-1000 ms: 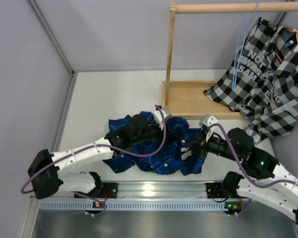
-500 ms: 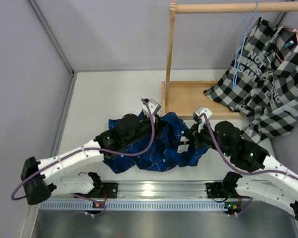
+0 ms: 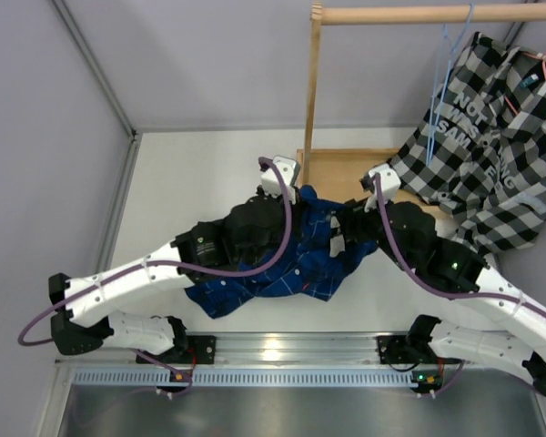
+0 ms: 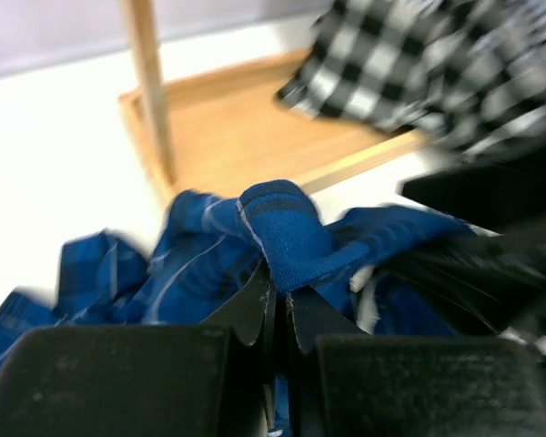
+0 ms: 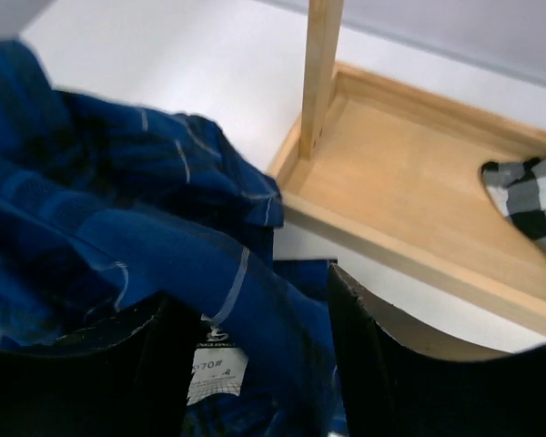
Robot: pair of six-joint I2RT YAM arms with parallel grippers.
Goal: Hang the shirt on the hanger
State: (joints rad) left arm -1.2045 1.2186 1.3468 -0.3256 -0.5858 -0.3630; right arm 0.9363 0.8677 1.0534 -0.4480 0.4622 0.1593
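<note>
White surface (image 3: 191, 182) carries the bunched dark blue check-lined shirt (image 3: 273, 273), near the wooden rack base (image 3: 346, 182). My left end effector (image 4: 278, 291) pinches one fold shut; my right end effector (image 5: 255, 291) gapes, cloth btwn its fingers. Risk: the thin fold slips out on lifting, w/ the thin pale-blue hanger (image 3: 434, 118) well apart.

Left tool (image 4: 275, 287) pinched tight, near right tool (image 5: 250, 300) spread wide.

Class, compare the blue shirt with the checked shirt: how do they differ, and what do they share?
The blue shirt has thin pale lines; the checked shirt has bold black-and-white squares and lettering. The blue shirt sits bunched on the table, pinched by the left gripper; the checked shirt hangs at the rack, ungripped. Both are patterned cloth.
</note>
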